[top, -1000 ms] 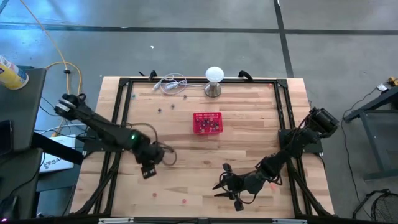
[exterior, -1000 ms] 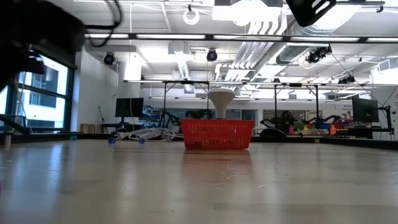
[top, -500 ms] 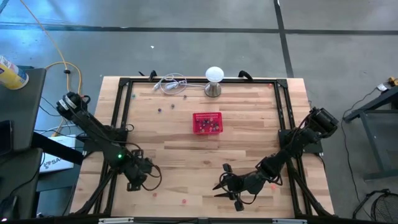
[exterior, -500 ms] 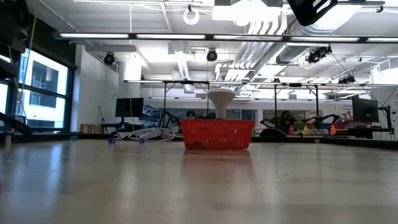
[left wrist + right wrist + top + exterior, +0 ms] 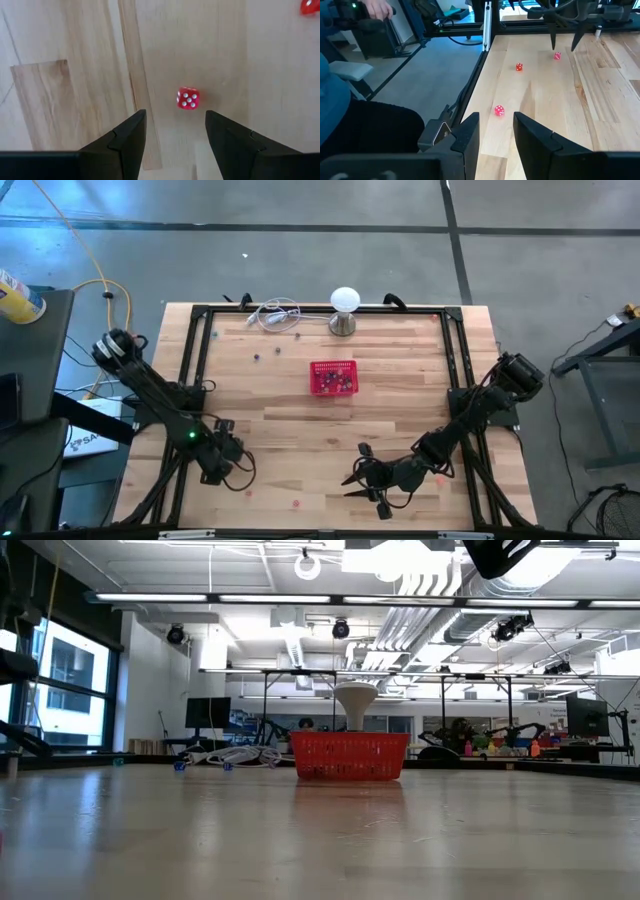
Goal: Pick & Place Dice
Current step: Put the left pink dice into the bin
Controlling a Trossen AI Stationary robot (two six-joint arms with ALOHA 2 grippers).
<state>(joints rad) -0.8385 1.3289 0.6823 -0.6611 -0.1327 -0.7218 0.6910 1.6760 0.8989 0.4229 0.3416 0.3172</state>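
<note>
At the left of the pale wooden slat table (image 5: 300,430), the left gripper (image 5: 176,131) hangs low over the near-left part of the boards. Its two dark fingers (image 5: 127,140) stand apart with nothing between them, and a small red die with white pips (image 5: 188,98) lies on the wood just ahead of the gap, touching neither finger. A second red die (image 5: 308,6) shows at the edge of the left wrist view, well apart from the first. From above, the left gripper (image 5: 215,465) sits close to the table's black metal frame (image 5: 190,370), with tiny red dice (image 5: 248,492) scattered on the boards near it.

Toward the middle, a small red mesh basket (image 5: 333,377) stands on the table with dark and coloured dice inside it; in the low view the basket (image 5: 349,756) sits upright on the boards. Behind it, at the far edge, are a white ball-shaped lamp on a metal base (image 5: 344,310) and a coil of white cable (image 5: 275,314). A few tiny dark dice (image 5: 257,358) lie apart on the wood to the basket's left.

At the right, the right gripper (image 5: 365,478) waits raised over the near part of the table, its fingers (image 5: 465,137) partly open and empty. Ahead of it, three red dice (image 5: 499,110) lie separate on the boards. A person's dark-clothed legs (image 5: 365,130) show beside the table.
</note>
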